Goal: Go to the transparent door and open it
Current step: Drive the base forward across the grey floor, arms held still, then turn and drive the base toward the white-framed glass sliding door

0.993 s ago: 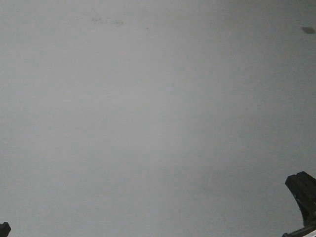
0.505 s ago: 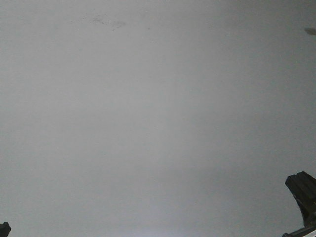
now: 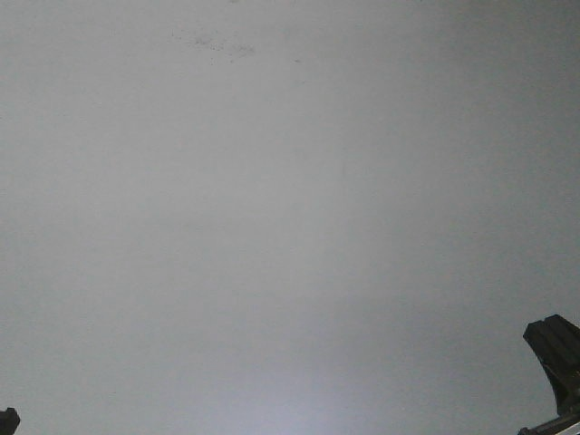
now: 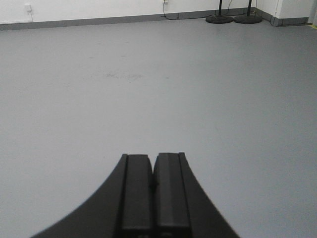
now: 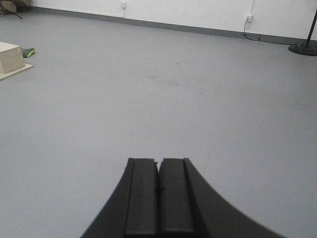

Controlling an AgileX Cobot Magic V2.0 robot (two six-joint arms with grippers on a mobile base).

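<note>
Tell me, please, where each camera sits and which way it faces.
Front view: on the robot's front, tilted down at bare grey floor; black robot parts in the bottom corners.
Left wrist: behind the shut left hand, facing across floor to a white wall and stand bases.
Right wrist: behind the shut right hand, facing floor, wall, a beige box.
Shared: all three show what seems the same scuffed patch.

A plain grey floor (image 3: 290, 227) fills every view, marked by a faint patch of dark scuffs (image 3: 217, 43). At its far edge a white wall (image 4: 99, 9) meets a grey baseboard (image 4: 99, 21). Two round black stand bases (image 4: 220, 19) sit near the wall. A pale wooden box (image 5: 10, 57) rests on a flat board (image 5: 17, 71), with a green item (image 5: 27, 51) just beside it.
</note>
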